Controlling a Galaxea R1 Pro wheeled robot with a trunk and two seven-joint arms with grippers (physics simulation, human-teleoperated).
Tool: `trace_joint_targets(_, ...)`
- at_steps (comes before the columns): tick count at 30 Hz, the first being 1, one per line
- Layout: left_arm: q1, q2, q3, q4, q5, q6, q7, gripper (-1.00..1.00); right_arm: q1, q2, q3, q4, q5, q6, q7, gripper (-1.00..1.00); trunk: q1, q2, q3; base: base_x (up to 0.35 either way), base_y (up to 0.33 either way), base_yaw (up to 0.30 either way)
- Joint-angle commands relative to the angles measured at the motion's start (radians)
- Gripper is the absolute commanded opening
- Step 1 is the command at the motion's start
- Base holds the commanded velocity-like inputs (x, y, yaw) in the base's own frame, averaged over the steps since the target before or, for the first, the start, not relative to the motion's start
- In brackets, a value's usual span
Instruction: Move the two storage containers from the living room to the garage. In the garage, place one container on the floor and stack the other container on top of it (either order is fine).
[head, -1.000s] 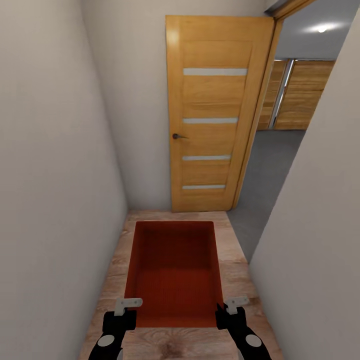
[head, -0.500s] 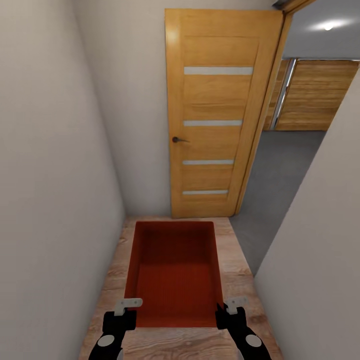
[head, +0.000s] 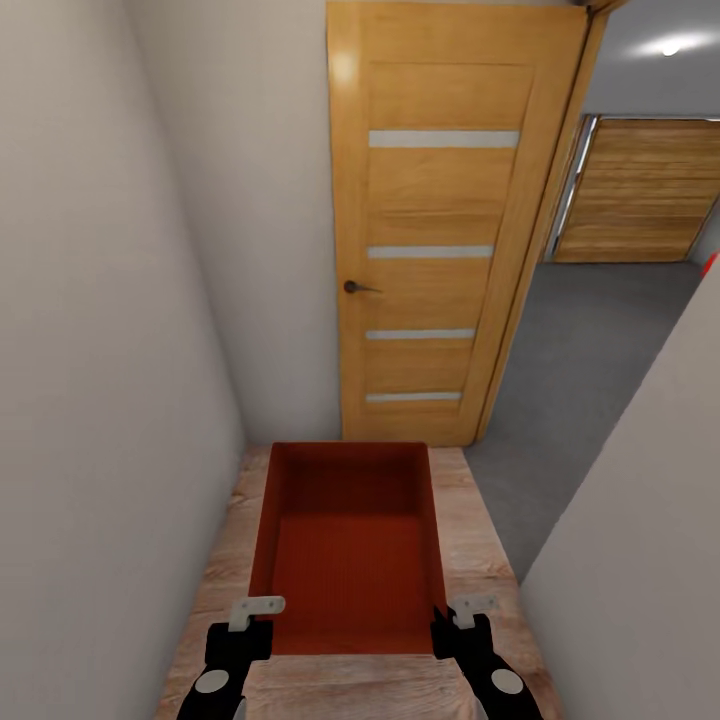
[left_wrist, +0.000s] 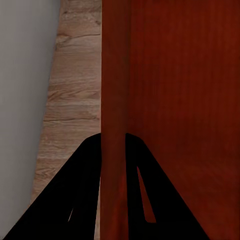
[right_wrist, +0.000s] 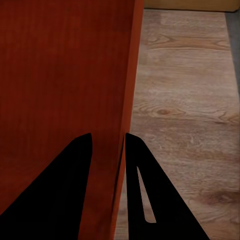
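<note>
I carry one orange-red storage container (head: 348, 545), open-topped and empty, held level in front of me above the light wood-plank hallway boards. My left gripper (head: 248, 628) is shut on its left wall (left_wrist: 114, 100), one finger on each side of the wall. My right gripper (head: 452, 626) is shut on the right wall (right_wrist: 127, 100) the same way. Through the doorway ahead to the right lies the garage, with its dark grey concrete floor (head: 590, 340) and wood-panelled doors (head: 640, 190).
A narrow corridor hems me in: white wall (head: 90, 350) on the left, white wall (head: 640, 560) close on the right. An open wooden door (head: 440, 220) with frosted slots stands straight ahead against the end wall. A sliver of red (head: 710, 265) shows at the garage's right edge.
The view has advanced along the hallway: the door and the garage opening look nearer and larger. The container and both grippers keep the same place in the picture.
</note>
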Motion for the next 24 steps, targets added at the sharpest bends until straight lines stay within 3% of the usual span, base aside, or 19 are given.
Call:
trace_joint_targets(1, -0.001, 0.001, 0.024, -0.003, -0.010, 0.008, 0.008, -1.00, 0.000, 0.000, -0.002, -0.003, 0.008, 0.006, 0.005, -1.00, 0.001, -0.002, -0.002, 0.323, 0.000, 0.000)
trace_joint_targets(13, -0.001, 0.001, 0.024, -0.003, -0.010, 0.008, 0.008, -1.00, 0.000, 0.000, 0.000, -0.003, 0.008, 0.006, 0.005, -1.00, 0.001, -0.002, -0.002, 0.318, 0.104, -0.013)
trace_joint_targets(24, -0.001, 0.001, 0.024, -0.003, -0.010, 0.008, 0.008, -1.00, 0.000, -0.001, 0.001, -0.003, 0.008, 0.006, 0.005, -1.00, 0.001, -0.002, 0.002, 0.311, 0.159, -0.265)
